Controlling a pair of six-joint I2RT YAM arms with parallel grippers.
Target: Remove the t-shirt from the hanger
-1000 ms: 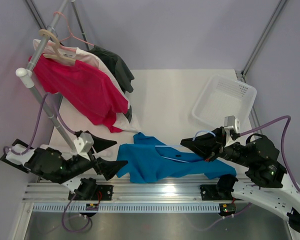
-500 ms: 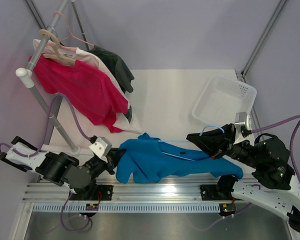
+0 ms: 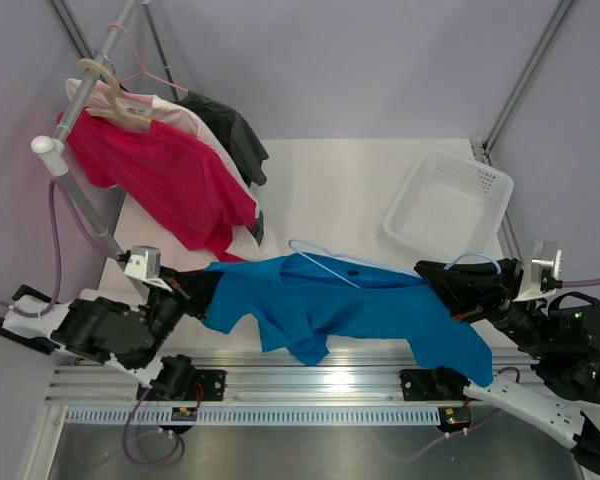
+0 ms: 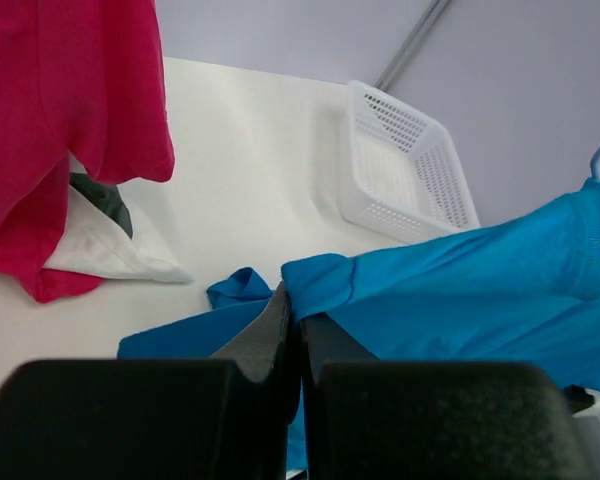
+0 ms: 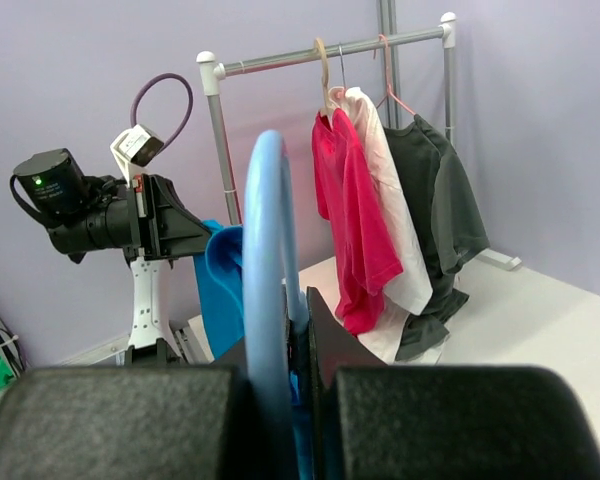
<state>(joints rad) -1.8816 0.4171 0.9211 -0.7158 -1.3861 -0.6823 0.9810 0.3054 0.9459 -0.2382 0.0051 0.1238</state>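
Note:
The bright blue t-shirt (image 3: 330,300) hangs stretched between my two grippers above the table's near edge. My left gripper (image 3: 202,285) is shut on the t-shirt's left end; the left wrist view shows the cloth (image 4: 460,290) pinched between the black fingers (image 4: 275,325). The pale-blue wire hanger (image 3: 325,262) lies partly bare on top of the shirt, its hook (image 3: 475,260) at the right. My right gripper (image 3: 445,280) is shut on the hanger near the hook, and its wire (image 5: 265,260) runs up between the jaws in the right wrist view.
A clothes rack (image 3: 75,185) at the back left carries a magenta-pink shirt (image 3: 165,180), a white garment and a dark grey-green shirt (image 3: 230,130) on other hangers. A white mesh basket (image 3: 448,200) sits at the back right. The aluminium rail (image 3: 310,380) runs along the near edge.
My left gripper shut on the t-shirt's left end and pulled it left. My right gripper carried the hanger to the right, so the shirt is stretched and the hanger's wire is partly uncovered.

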